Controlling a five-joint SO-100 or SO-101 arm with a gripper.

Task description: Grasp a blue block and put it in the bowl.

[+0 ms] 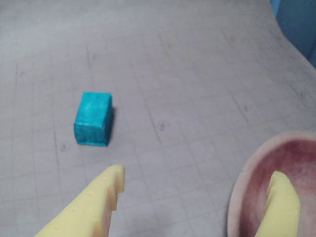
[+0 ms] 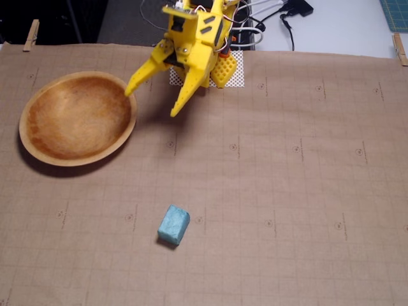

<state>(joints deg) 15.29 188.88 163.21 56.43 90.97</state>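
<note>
We see a brown gridded paper sheet (image 2: 287, 191) covering the table, held at its far corners by wooden clothespins (image 2: 30, 35). On it, at the left of the fixed view, sits the wide, shallow round wooden bowl (image 2: 76, 118) with a light tan rim and a darker reddish-brown inside; we find nothing in it. In the wrist view only part of the bowl (image 1: 247, 187) shows, at the lower right corner. Above the sheet's far edge we see the yellow plastic arm (image 2: 194, 35), and its two-finger gripper (image 2: 152, 100) hangs just beside the bowl's right rim with its jaws spread wide and nothing between them. In the wrist view we see the gripper (image 1: 200, 185) with one yellow fingertip over the bowl and the other over bare paper. The small light-blue rectangular block (image 2: 173, 224) lies on the paper, well apart from the gripper and the bowl. In the wrist view the block (image 1: 94, 118) sits beyond the left fingertip, untouched.
</note>
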